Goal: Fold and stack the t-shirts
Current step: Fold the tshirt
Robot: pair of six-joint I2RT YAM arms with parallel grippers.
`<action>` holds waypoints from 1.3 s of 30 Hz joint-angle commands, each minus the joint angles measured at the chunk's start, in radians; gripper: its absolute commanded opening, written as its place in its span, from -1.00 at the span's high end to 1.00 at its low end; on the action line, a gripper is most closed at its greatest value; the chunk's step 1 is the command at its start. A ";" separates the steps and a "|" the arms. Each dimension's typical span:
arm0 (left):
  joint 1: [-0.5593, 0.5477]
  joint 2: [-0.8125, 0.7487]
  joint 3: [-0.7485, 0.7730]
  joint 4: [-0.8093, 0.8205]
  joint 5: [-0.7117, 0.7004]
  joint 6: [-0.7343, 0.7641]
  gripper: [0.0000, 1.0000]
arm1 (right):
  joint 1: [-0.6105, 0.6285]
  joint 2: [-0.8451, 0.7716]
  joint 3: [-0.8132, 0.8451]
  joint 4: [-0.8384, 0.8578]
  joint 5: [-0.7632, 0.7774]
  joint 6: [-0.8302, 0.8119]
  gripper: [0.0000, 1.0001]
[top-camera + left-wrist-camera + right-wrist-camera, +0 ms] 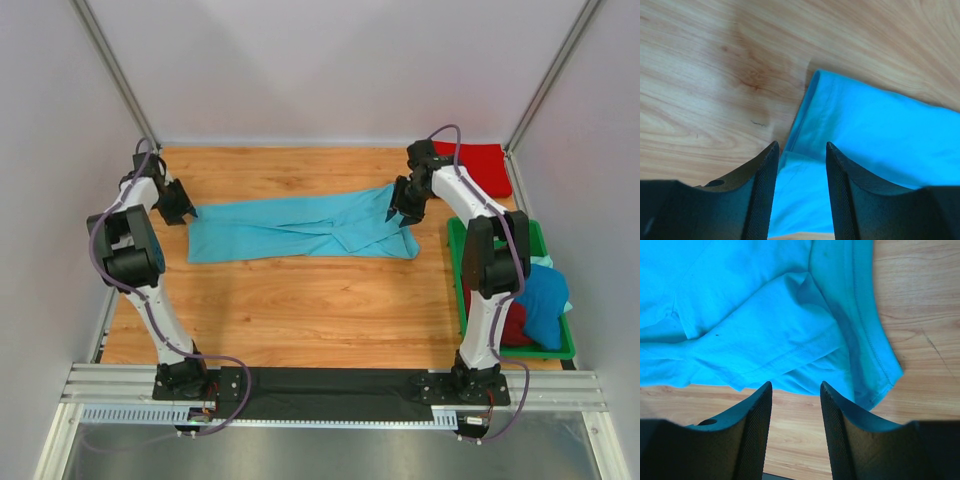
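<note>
A light turquoise t-shirt [300, 228] lies as a long folded strip across the middle of the wooden table. My left gripper [186, 209] is at its left end. In the left wrist view the left gripper [801, 148] is open, and the cloth's folded corner [865, 135] lies flat under the gap. My right gripper [401, 211] is at the strip's right end. In the right wrist view it [795, 386] is open over bare wood, just short of the shirt's hem [790, 325]. A bright red t-shirt [476, 160] lies at the back right.
A green tray [459, 262] stands along the right edge, holding a deeper blue shirt [542, 300] on top of a dark red one [514, 330]. White walls close in the table on three sides. Bare wood [300, 310] stretches in front of the turquoise shirt.
</note>
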 commanded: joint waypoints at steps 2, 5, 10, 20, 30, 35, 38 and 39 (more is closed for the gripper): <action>-0.013 0.000 0.043 -0.040 -0.059 -0.004 -0.01 | -0.022 -0.014 -0.001 0.011 -0.016 -0.014 0.09; -0.019 0.001 0.029 -0.043 -0.080 -0.010 -0.01 | -0.029 -0.009 0.001 0.014 -0.019 -0.011 0.09; -0.018 0.018 0.020 -0.040 -0.060 -0.019 0.02 | -0.033 0.000 0.014 0.013 -0.022 -0.006 0.09; -0.021 0.020 -0.006 -0.024 -0.022 -0.043 0.24 | -0.049 0.041 0.048 0.000 -0.019 -0.005 0.07; -0.026 -0.008 -0.009 -0.044 -0.014 -0.046 1.00 | -0.049 0.115 0.116 -0.021 -0.007 -0.018 0.07; -0.035 -0.031 -0.026 -0.077 -0.016 -0.046 1.00 | -0.049 0.176 0.177 -0.047 0.047 -0.067 0.13; -0.044 -0.063 -0.054 -0.074 -0.022 -0.043 1.00 | -0.049 0.181 0.180 -0.050 0.066 -0.078 0.16; -0.048 -0.077 -0.060 -0.075 -0.032 -0.040 1.00 | -0.049 0.181 0.177 -0.047 0.067 -0.080 0.16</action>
